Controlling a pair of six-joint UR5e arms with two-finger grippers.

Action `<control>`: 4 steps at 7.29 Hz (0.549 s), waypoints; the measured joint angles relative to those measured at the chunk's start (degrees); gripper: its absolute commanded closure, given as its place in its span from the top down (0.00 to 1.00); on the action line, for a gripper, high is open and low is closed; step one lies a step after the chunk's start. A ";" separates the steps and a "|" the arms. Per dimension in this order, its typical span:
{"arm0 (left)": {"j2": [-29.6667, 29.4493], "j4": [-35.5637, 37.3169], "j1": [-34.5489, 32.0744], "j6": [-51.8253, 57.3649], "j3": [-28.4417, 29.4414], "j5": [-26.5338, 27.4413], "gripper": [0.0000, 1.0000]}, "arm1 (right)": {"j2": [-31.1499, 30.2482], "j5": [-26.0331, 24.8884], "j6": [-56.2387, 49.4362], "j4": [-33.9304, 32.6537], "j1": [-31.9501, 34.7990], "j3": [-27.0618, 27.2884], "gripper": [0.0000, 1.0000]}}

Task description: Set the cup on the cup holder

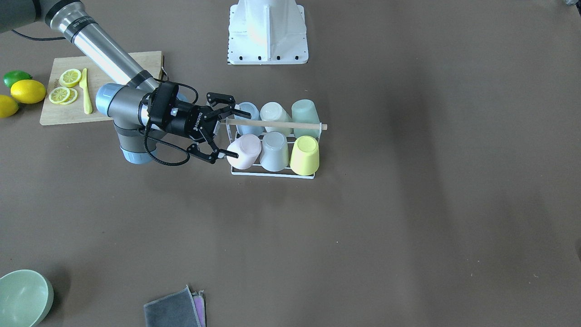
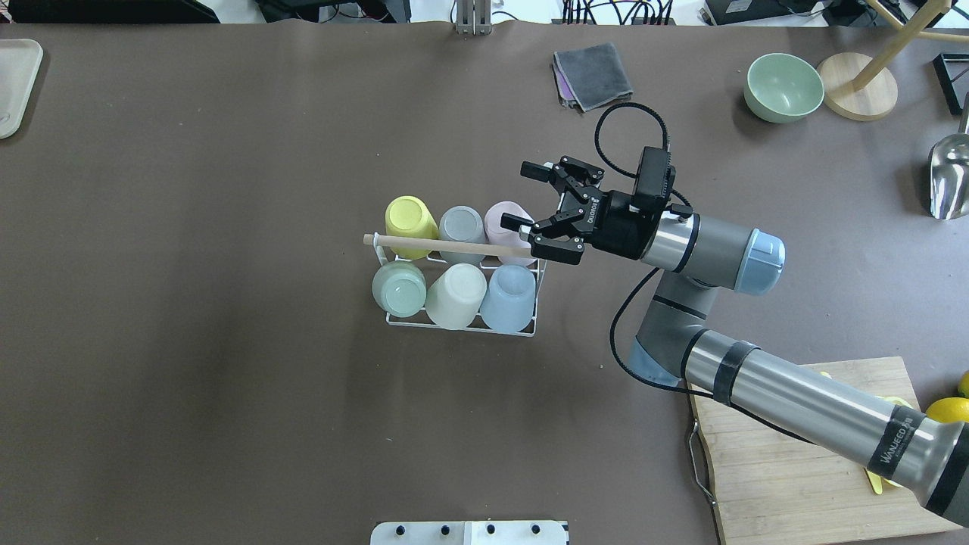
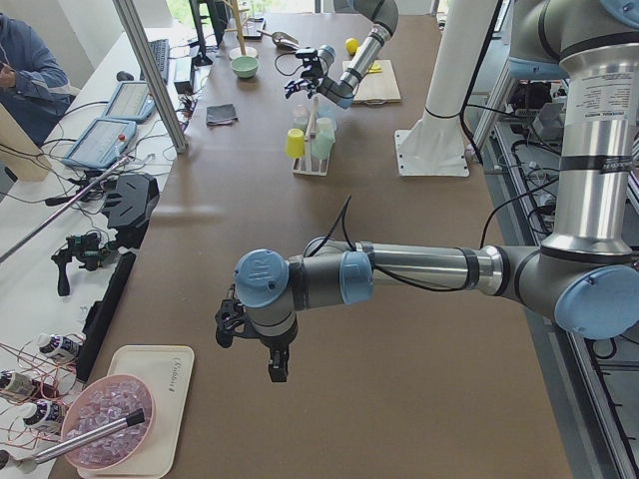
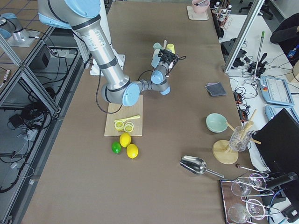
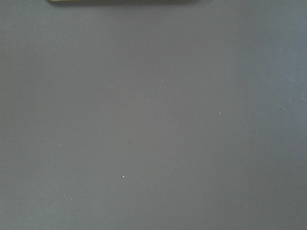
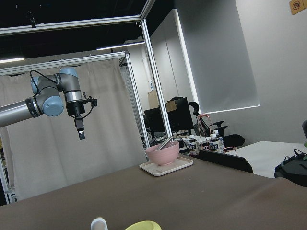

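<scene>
The cup holder (image 2: 462,324) is a white wire rack with a wooden rod (image 2: 447,244) across its top, at mid-table. Six cups sit upside down on it: yellow (image 2: 409,216), grey (image 2: 462,225), pink (image 2: 506,214), green (image 2: 399,289), cream (image 2: 456,295) and blue (image 2: 509,297). In the front-facing view the pink cup (image 1: 244,152) leans. My right gripper (image 2: 525,197) is open and empty at the rack's end, beside the pink cup and the rod's tip; it also shows in the front-facing view (image 1: 233,134). My left gripper (image 3: 255,344) hangs over bare table far from the rack; it is open and empty.
A cutting board (image 1: 54,116) with lemon slices and a yellow knife lies under the right arm, with lemons (image 1: 27,91) beside it. A green bowl (image 2: 783,87), a grey cloth (image 2: 594,72), a metal scoop (image 2: 950,178) and a tray with a pink bowl (image 3: 110,419) lie around the table.
</scene>
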 measured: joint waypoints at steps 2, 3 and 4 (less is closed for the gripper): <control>0.09 0.00 -0.25 0.00 -0.05 0.00 0.98 | 0.82 -0.04 0.05 -0.55 2.82 0.38 1.00; 0.10 0.00 -0.28 0.00 -0.06 0.00 0.98 | 1.23 -0.01 0.08 -1.68 5.13 0.89 1.00; 0.11 0.00 -0.33 0.00 -0.09 0.00 0.98 | 1.43 0.05 0.10 -3.93 7.67 1.68 1.00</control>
